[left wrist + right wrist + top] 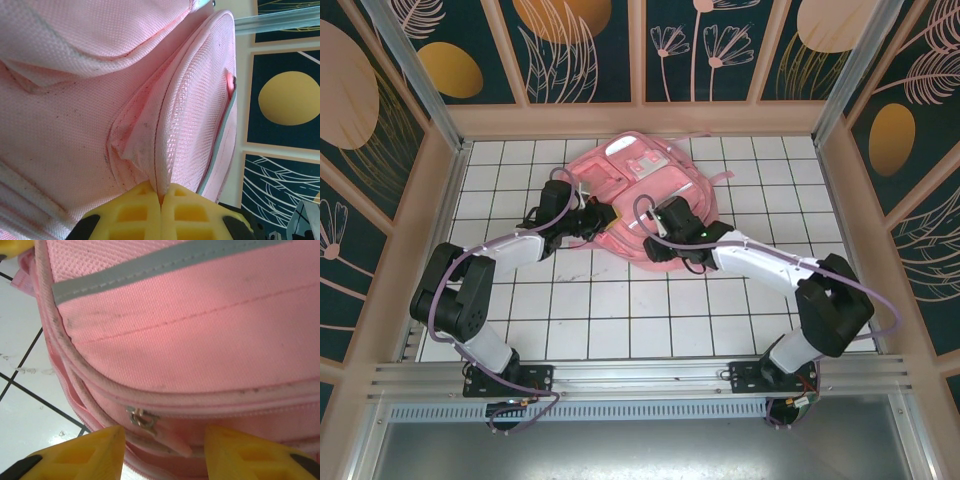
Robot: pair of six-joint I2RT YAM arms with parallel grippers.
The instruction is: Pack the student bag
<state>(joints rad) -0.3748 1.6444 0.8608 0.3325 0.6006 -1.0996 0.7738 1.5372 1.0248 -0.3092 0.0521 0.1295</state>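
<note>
**Top camera:** fixed high, above and behind the left base (pixel 510 378) and right base (pixel 760 375), tilted down and forward. It takes in the whole worktop (pixel 620 310) and the walls (pixel 580 50).

**Left wrist camera:** looks out over its own jaws at the frame bottom, very near the bag (pixel 75 125), with the walls at the right.

**Right wrist camera:** looks out over its own jaws, equally near, onto the zip (pixel 142 419) and the worktop at the left.

All three views share the bag.

- White square-tiled table surface (pixel 620 320) with dark grid lines, evenly lit.
- Dark teal wall panels (pixel 585 50) printed with gold circles and pale leaves.
- Pale wooden frame (pixel 640 118) around the panels.
- Silver aluminium rail (pixel 640 372) along the near edge.
</note>
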